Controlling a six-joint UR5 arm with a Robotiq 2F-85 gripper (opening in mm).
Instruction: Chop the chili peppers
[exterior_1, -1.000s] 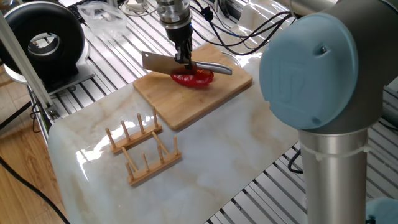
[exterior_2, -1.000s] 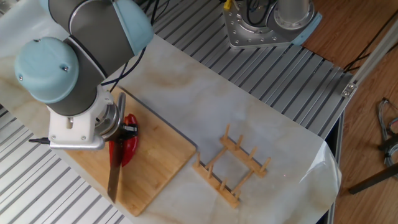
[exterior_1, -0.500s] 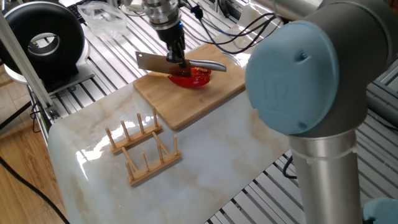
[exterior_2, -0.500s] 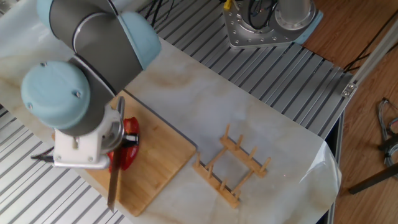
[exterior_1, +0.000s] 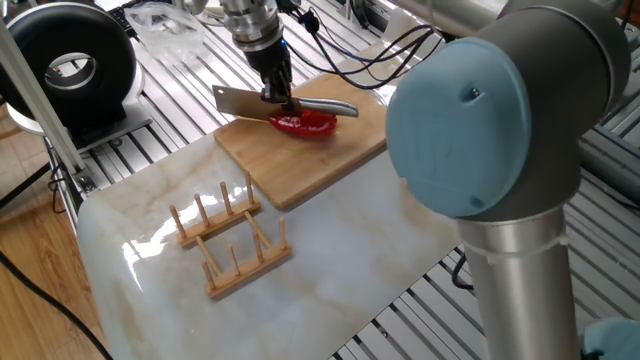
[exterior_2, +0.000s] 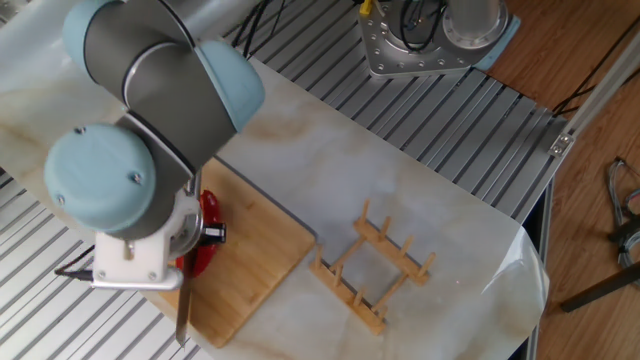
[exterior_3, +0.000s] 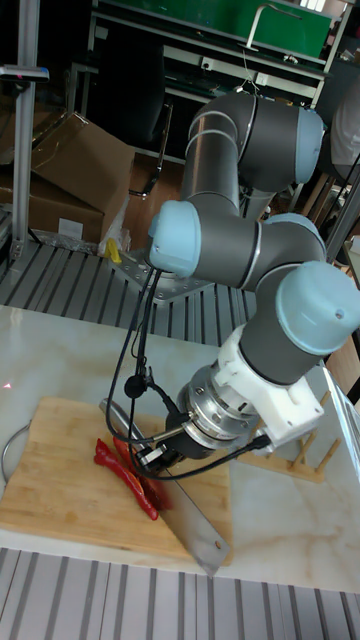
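The chili peppers (exterior_1: 306, 124) lie on the wooden cutting board (exterior_1: 310, 165) as glossy red pieces; in the tall fixed view they show as long red strips (exterior_3: 124, 475). My gripper (exterior_1: 279, 92) is shut on a knife (exterior_1: 240, 100), held by the part where blade meets handle. The broad blade lies flat-edged across the chili, its steel handle (exterior_1: 328, 104) pointing right. In the other fixed view my wrist hides most of the chili (exterior_2: 208, 213), and the blade tip (exterior_2: 182, 318) pokes out below it. The blade (exterior_3: 195, 525) reaches past the board's front edge.
A wooden peg rack (exterior_1: 228, 238) stands on the marble slab (exterior_1: 350, 250) in front of the board. A black round device (exterior_1: 68, 62) sits at the back left, with cables behind the board. The arm's own elbow (exterior_1: 480, 110) fills the right foreground.
The gripper with the knife has shifted left along the chili in one fixed view, and the arm's elbow has swung further into the picture. The chili and board stay in place.
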